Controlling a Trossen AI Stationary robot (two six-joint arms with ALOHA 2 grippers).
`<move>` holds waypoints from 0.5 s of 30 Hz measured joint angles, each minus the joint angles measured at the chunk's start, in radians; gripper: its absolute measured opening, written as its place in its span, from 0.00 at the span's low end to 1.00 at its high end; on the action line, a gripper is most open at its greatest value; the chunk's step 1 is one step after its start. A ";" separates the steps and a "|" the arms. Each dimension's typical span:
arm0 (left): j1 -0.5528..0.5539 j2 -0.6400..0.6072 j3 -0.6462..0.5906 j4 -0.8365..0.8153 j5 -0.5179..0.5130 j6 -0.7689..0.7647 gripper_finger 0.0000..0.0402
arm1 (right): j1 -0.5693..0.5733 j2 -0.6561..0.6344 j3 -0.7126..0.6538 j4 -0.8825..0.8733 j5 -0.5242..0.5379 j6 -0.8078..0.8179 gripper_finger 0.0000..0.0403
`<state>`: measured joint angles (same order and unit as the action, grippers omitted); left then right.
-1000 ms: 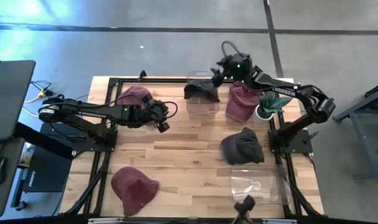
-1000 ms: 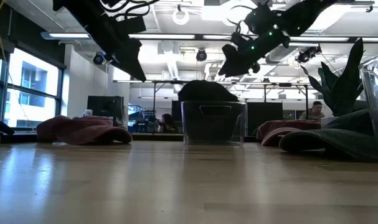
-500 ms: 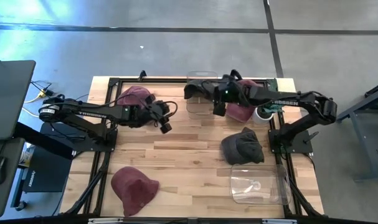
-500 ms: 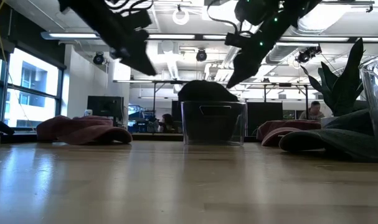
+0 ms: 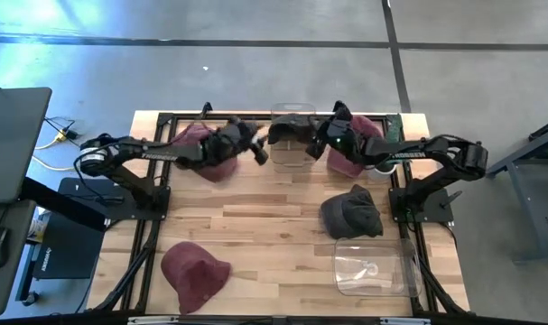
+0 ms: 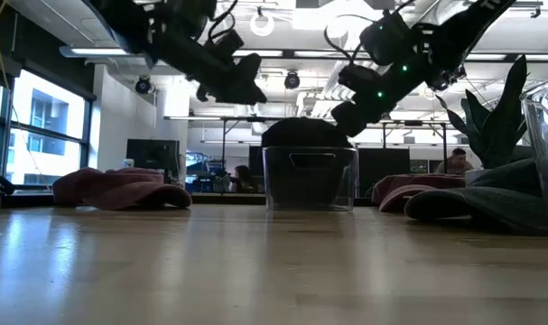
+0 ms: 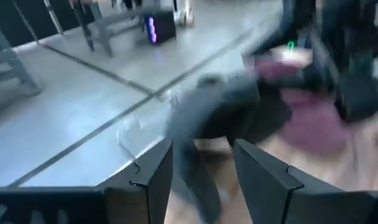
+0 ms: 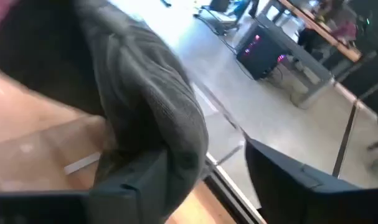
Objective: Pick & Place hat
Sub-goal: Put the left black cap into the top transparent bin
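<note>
A dark grey hat (image 5: pixel 290 133) lies on top of a clear container (image 5: pixel 292 155) at the table's far middle, draped over its rim; in the low view the hat (image 6: pixel 301 133) domes above the container (image 6: pixel 310 179). My left gripper (image 5: pixel 258 153) hovers open just left of the container, and in its wrist view the hat (image 7: pixel 220 115) is ahead of its fingers (image 7: pixel 152 177). My right gripper (image 5: pixel 318 144) stands open at the container's right side, with the hat's edge (image 8: pixel 151 106) close beside one finger (image 8: pixel 136 183). My right gripper has one finger right next to the hat's hanging edge (image 8: pixel 176 155), coming from the table's right and slanting slightly down. I cannot tell whether it touches the cloth. The hat's edge reaches between its two fingers.
A maroon hat (image 5: pixel 197 144) lies under my left arm at the far left, another (image 5: pixel 350 152) at the far right beside a potted plant (image 5: pixel 386 155). A dark grey hat (image 5: pixel 350 215), a maroon hat (image 5: pixel 194 273) and a second clear container (image 5: pixel 373 266) lie nearer.
My left gripper has swung from the table's middle left toward the far edge and the container, turning as it went. My right gripper has come down from above the container's far side to its right side and rolled. The hat on the container has stayed put.
</note>
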<state>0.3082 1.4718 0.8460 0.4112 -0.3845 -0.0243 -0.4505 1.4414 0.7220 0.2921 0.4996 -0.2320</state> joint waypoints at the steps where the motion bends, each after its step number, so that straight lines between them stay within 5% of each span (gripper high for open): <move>1: 0.031 0.015 0.002 0.043 0.047 -0.002 0.41 | -0.024 0.000 0.005 -0.003 -0.014 0.013 0.44; 9: 0.208 0.128 0.107 0.074 0.425 -0.002 0.41 | -0.201 0.002 0.142 -0.068 -0.193 0.077 0.13; 15: 0.222 0.258 0.354 -0.146 0.399 0.125 0.41 | -0.265 0.060 0.305 -0.245 -0.324 0.079 0.01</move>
<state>0.5301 1.7295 1.2001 0.2654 0.0148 0.1004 -0.7150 1.5015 1.0271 0.0474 0.1757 -0.1529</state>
